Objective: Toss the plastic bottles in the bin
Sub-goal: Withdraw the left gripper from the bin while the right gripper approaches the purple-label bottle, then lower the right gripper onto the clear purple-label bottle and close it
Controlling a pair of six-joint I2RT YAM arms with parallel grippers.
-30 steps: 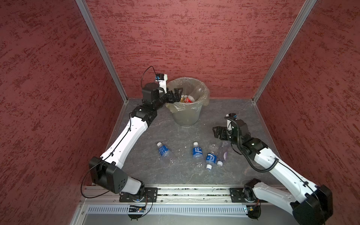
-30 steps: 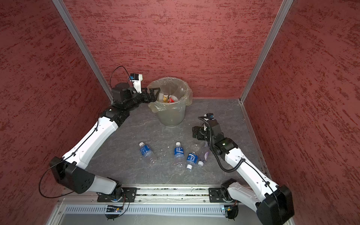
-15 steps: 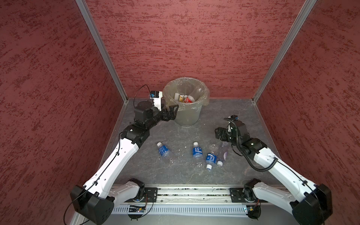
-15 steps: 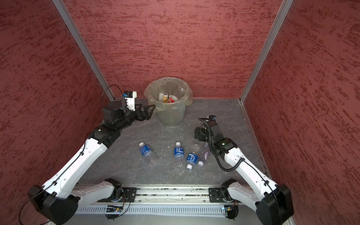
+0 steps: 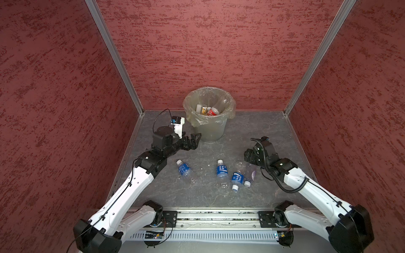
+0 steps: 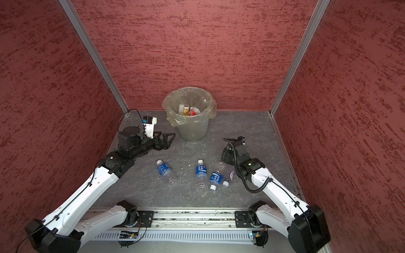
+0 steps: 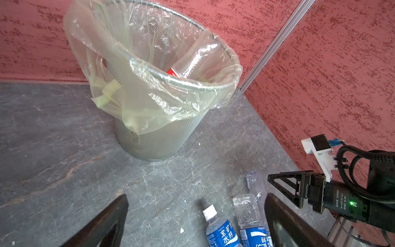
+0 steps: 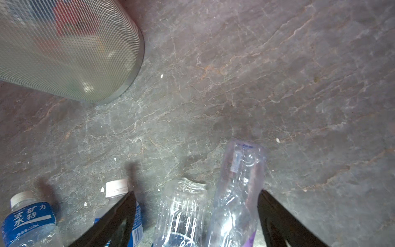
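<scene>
The bin [image 5: 209,129] [image 6: 192,131] stands at the back with its yellowish bag over the rim and mixed rubbish [image 5: 211,111] inside. Blue-labelled bottles lie on the floor [image 5: 184,169] [image 5: 221,173] [image 5: 237,178]. A crumpled clear one with a purple label [image 5: 249,173] lies beside them. My left gripper [image 5: 196,139] [image 7: 196,196] is open and empty, beside the bin's left side. My right gripper [image 5: 248,156] [image 8: 196,193] is open. In the right wrist view it straddles the clear base of a blue-labelled bottle [image 8: 183,209] and the purple-labelled bottle [image 8: 237,192].
Red textured walls close in the grey stone floor [image 5: 252,127] on three sides. Metal corner posts [image 5: 287,109] stand at the back. The arms' mounting rail [image 5: 217,216] runs along the front edge.
My left arm has drawn back from the bin's rim and come down beside the bin, still open. My right gripper has edged lower over the clear bottles, its jaws slightly narrower.
</scene>
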